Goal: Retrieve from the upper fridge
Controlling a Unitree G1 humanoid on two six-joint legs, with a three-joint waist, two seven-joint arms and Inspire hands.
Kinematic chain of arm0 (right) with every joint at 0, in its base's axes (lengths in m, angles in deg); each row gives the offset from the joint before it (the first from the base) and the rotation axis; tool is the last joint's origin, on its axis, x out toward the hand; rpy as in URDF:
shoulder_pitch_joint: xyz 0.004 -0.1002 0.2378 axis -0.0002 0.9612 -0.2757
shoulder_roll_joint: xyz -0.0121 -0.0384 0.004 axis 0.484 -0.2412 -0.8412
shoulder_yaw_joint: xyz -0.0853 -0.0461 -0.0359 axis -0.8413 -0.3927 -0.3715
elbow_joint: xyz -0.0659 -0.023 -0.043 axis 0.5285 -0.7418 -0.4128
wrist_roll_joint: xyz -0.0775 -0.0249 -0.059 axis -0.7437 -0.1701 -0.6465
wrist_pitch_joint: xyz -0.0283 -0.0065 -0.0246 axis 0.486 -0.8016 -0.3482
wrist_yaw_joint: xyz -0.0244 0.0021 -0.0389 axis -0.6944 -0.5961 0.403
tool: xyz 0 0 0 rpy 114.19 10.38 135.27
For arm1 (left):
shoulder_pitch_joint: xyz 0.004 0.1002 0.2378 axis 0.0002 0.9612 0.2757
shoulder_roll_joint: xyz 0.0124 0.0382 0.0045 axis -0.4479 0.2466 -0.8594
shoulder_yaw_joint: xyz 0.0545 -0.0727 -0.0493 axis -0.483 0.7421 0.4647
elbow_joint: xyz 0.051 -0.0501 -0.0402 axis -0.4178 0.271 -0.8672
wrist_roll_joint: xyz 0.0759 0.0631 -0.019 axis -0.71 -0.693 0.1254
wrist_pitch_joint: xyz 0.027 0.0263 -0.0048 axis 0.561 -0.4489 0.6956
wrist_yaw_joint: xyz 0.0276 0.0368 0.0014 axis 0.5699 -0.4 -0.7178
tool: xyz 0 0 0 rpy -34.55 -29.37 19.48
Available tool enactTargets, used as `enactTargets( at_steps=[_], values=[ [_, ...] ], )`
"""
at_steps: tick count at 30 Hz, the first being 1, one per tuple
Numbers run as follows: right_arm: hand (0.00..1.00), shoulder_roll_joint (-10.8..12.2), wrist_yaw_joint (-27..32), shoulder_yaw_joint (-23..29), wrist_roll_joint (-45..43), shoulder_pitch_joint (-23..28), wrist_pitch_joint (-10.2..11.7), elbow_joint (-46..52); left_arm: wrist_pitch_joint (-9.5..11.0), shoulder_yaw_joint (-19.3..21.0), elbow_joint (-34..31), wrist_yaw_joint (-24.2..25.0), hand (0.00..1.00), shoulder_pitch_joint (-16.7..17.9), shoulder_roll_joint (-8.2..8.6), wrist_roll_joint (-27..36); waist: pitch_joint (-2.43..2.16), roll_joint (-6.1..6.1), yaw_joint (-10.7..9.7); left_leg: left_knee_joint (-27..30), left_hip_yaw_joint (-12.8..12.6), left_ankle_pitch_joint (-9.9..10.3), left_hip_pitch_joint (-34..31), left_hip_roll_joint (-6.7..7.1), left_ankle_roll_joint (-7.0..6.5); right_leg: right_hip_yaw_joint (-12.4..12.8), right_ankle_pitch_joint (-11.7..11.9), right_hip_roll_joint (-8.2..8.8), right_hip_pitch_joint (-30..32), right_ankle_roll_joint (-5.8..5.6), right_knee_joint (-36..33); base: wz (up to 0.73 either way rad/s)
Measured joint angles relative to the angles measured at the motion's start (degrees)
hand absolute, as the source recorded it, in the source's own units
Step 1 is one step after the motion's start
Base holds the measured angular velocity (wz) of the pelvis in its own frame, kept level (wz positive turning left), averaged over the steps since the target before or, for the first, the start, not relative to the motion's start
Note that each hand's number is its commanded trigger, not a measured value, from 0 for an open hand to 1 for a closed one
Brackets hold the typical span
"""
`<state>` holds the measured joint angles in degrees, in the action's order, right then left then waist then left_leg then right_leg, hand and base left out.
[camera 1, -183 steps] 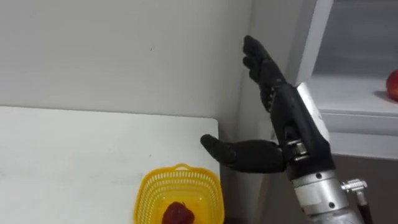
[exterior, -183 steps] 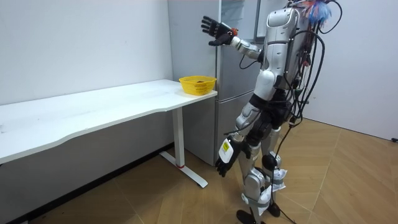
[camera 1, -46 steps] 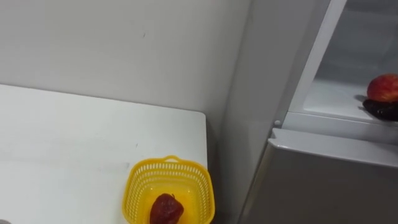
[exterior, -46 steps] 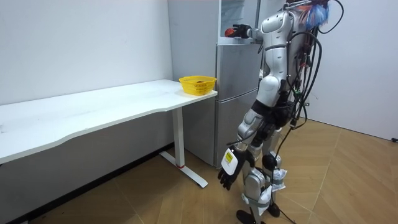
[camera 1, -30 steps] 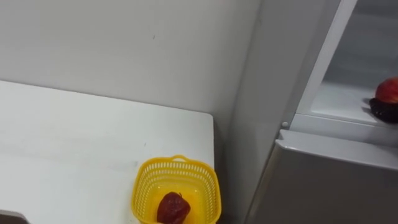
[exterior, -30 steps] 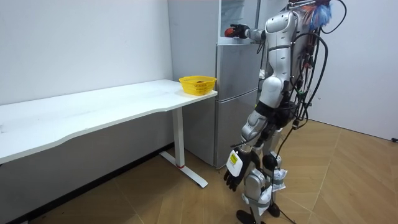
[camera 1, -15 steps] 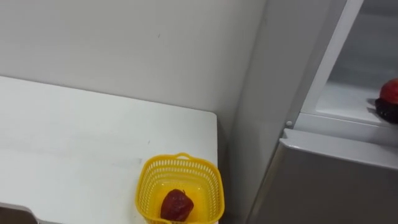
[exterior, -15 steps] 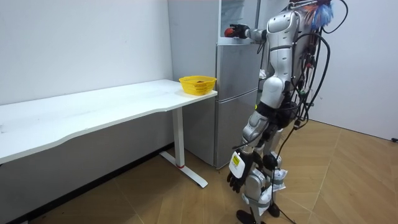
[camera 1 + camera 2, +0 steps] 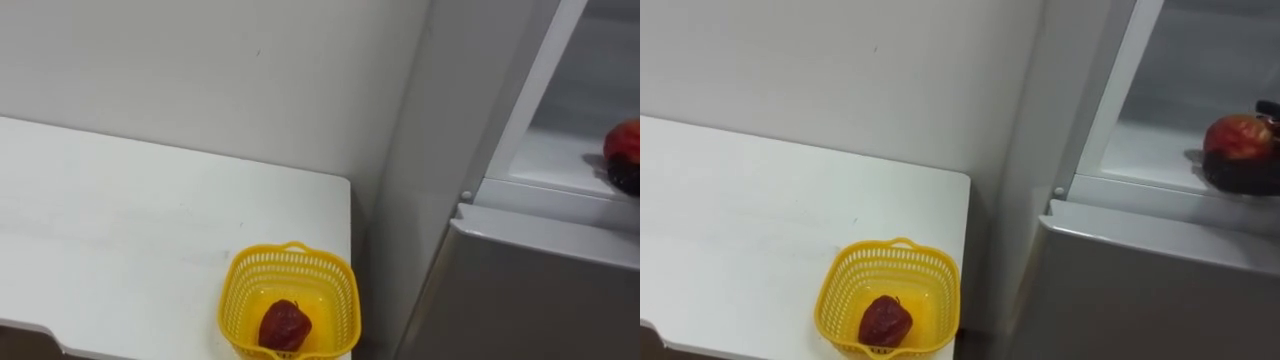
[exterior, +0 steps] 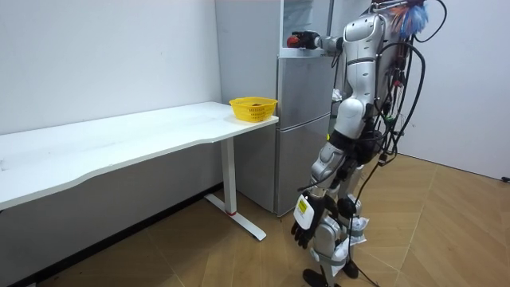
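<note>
1. The white table point(image 9: 120, 220) occupies the eye views from 9 o'clock to 6 o'clock. Its surface is open up to the wall.
2. The yellow basket point(image 9: 338, 295) stands at the table's right end, close to the near and right edges. It holds one dark red fruit point(image 9: 284, 326).
3. A narrow gap separates the table edge from the grey fridge point(image 9: 520, 290), which stands at 3 to 5 o'clock.
4. The upper compartment is open above the closed lower door. The red apple point(image 9: 1237, 135) is at the front of the white shelf point(image 9: 1140, 150), at 3 o'clock.
5. The right hand point(image 9: 1240, 175) is open around the apple, with fingers at its near side and one digit behind it.
6. The right eye view shows the whole apple. The left eye view cuts it at the frame edge.
7. The room view adds the stance: the robot stands upright at the fridge front with its right arm raised to shelf height. The left hand point(image 10: 303, 229) hangs beside the thigh, and it is open.
8. Bare wooden floor point(image 10: 239, 263) lies around the robot.
</note>
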<state>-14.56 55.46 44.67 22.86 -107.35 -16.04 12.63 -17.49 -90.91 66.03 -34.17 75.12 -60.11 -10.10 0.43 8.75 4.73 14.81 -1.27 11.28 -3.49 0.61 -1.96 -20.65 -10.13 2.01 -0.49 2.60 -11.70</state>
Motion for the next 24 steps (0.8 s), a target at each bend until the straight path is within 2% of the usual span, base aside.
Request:
enactTargets(
  at_steps=[9,18,24],
  values=[
    [1.0,0.3,-3.0,0.0,0.5,-0.9,0.1,1.5,0.0,0.1,0.0,-0.1,0.0,-0.3,0.0,0.0,-0.05,0.3,0.6,0.0,0.1,0.0,-0.2,0.02,0.05,-0.2,0.0,-0.01,0.2,0.02,0.1,0.01],
    [1.0,0.5,-3.0,0.0,0.5,-0.9,0.4,1.6,0.0,0.1,0.0,-1.7,0.0,-0.9,-0.01,0.0,0.0,0.29,0.8,-0.4,0.2,0.0,0.0,0.0,0.05,-0.1,0.0,-0.02,0.1,0.02,0.1,0.0],
    [1.0,0.5,-2.9,0.1,0.8,-0.9,1.0,1.6,0.0,0.2,0.0,-2.8,0.0,-1.0,-0.01,0.0,0.22,0.2,0.8,-1.1,0.2,-0.1,0.2,0.03,0.11,0.0,-0.1,-0.04,0.1,0.0,0.2,0.0]
  ],
)
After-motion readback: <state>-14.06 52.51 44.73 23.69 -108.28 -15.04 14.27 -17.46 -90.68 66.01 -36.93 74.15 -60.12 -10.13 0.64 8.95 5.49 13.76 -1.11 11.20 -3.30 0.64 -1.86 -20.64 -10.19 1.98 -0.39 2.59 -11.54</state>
